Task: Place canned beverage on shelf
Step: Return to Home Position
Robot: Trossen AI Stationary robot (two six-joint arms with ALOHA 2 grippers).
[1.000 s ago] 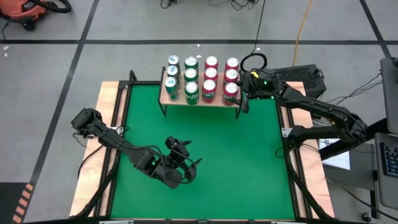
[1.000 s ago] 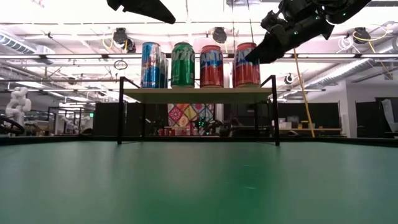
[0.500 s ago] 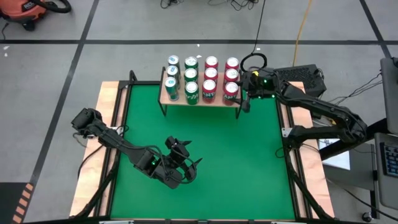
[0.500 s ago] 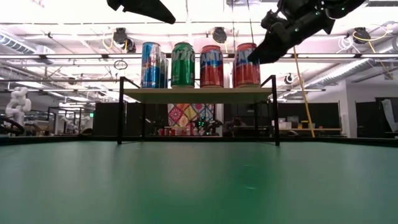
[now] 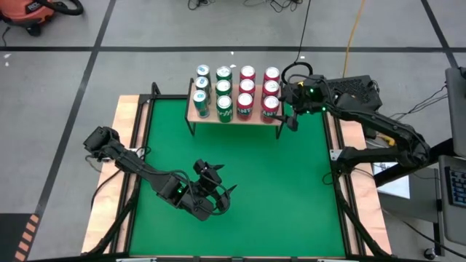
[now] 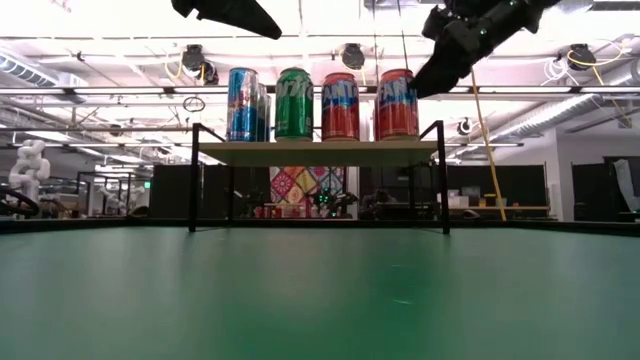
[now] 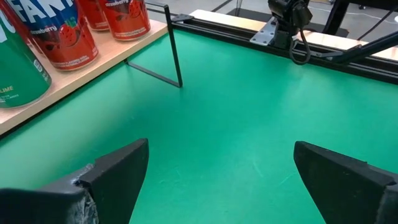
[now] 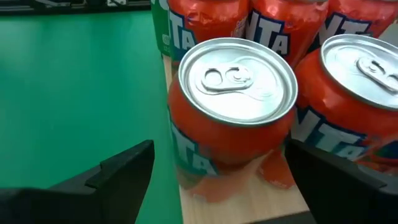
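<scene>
We log the left arm held well above the green table at lower left of the high view. The left gripper sits near lower centre, fingers spread wide, holding nothing. At upper centre the shelf carries twelve cans in four columns. The right arm reaches in from the right edge. The right gripper hangs just off the shelf's right end, fingers apart, clamping nothing.
</scene>
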